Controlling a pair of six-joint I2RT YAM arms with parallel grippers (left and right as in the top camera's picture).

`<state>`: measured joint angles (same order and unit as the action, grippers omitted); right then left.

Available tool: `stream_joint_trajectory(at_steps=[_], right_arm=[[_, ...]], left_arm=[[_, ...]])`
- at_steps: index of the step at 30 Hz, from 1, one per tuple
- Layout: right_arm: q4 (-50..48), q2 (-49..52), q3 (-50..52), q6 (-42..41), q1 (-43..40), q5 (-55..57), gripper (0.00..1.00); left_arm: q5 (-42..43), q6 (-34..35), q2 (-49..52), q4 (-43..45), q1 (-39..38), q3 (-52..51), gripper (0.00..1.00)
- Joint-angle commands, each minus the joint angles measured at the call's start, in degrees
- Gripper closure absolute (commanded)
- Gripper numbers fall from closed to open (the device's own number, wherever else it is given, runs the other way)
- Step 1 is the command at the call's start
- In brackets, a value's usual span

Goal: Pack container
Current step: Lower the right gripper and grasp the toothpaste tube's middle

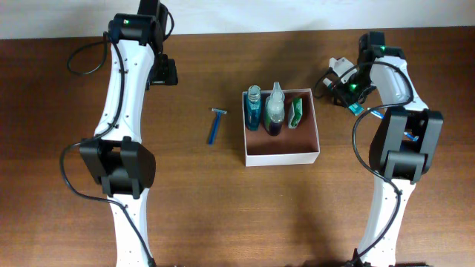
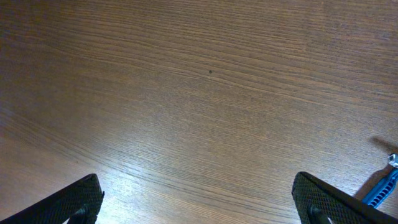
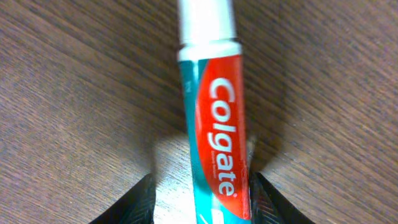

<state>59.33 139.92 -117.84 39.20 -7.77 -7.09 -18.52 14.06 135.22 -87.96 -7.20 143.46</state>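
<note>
The container point(image 1: 282, 156) is a shallow white box with a reddish-brown inside at mid table. It holds a blue bottle point(image 1: 253, 108), a clear bottle with purple liquid point(image 1: 274, 111) and a green packet point(image 1: 296, 113). A blue razor point(image 1: 216, 126) lies left of it and shows at the edge of the left wrist view point(image 2: 382, 186). My right gripper point(image 1: 355, 100) point(image 3: 199, 186) straddles a Colgate toothpaste tube point(image 3: 214, 124) point(image 1: 369, 112) right of the box; one finger touches it and a gap shows at the other. My left gripper point(image 1: 163, 70) point(image 2: 199, 202) is open and empty over bare wood.
The table is dark brown wood point(image 1: 223, 208). The left arm's base and links point(image 1: 119, 167) stand at the left, the right arm's point(image 1: 404, 144) at the right. Cables loop near both arms.
</note>
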Motion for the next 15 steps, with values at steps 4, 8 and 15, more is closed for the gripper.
stream_joint_trajectory(at_steps=[4,8,15], right_arm=[[0.0,1.3,1.2,-0.2,0.3,2.0,0.56],[0.1,1.3,2.4,-0.3,0.3,3.7,0.56],[0.0,1.3,2.6,-1.0,0.3,3.7,0.59]], left_arm=[[-0.8,-0.7,-0.5,0.2,0.2,-0.1,0.01],[-0.8,-0.7,-0.5,0.5,0.2,-0.1,0.01],[-0.8,-0.7,-0.5,0.6,0.3,-0.1,0.01]])
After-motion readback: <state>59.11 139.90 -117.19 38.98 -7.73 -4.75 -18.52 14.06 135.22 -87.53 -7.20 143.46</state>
